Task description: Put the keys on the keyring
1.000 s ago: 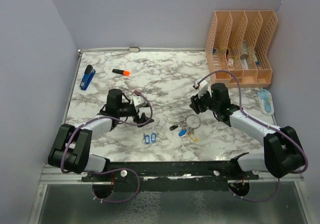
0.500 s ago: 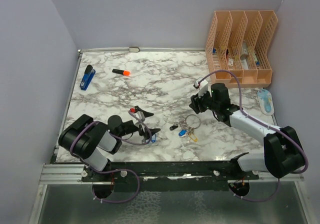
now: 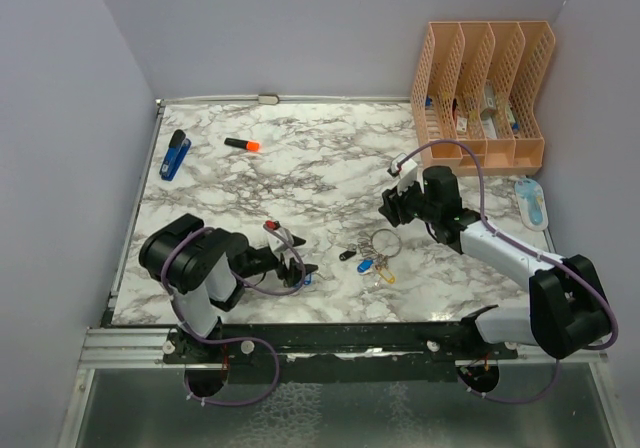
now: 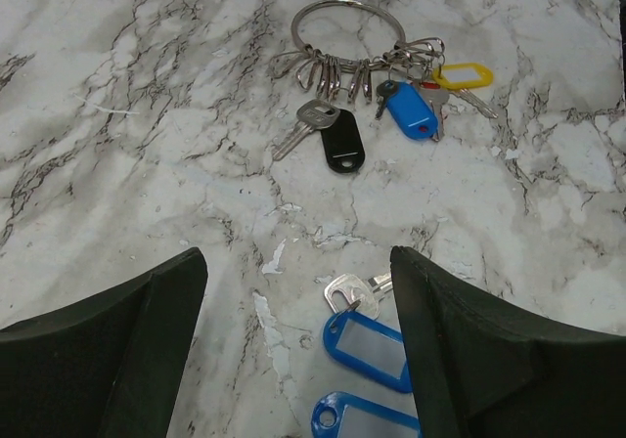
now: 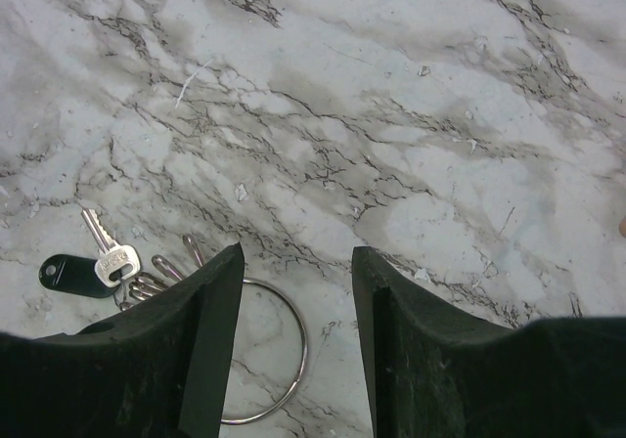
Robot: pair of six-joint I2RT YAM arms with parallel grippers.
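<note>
The two keys [image 4: 367,345] lie flat on the marble, each with an oblong blue tag; one silver key head [image 4: 349,294] shows. My left gripper [image 4: 296,257] is open low over them, and the nearer tag lies partly hidden behind its right finger. From above, only a sliver of blue of the keys [image 3: 306,277] shows under the left gripper [image 3: 295,251]. The keyring [image 4: 349,37] lies further off with metal keys and black, blue and yellow tags. My right gripper [image 5: 296,252] hovers open and empty just beyond the keyring [image 5: 305,351]; from above the right gripper [image 3: 388,206] sits behind the keyring [image 3: 385,243].
A blue stapler [image 3: 175,155] and an orange marker [image 3: 242,145] lie at the back left. A peach file organizer [image 3: 480,93] stands at the back right, with a pale blue object [image 3: 532,200] in front of it by the right edge.
The left arm folded back toward its base and swung its gripper down and right over the two blue-tagged keys, its jaws slightly narrower. The right arm barely moved.
</note>
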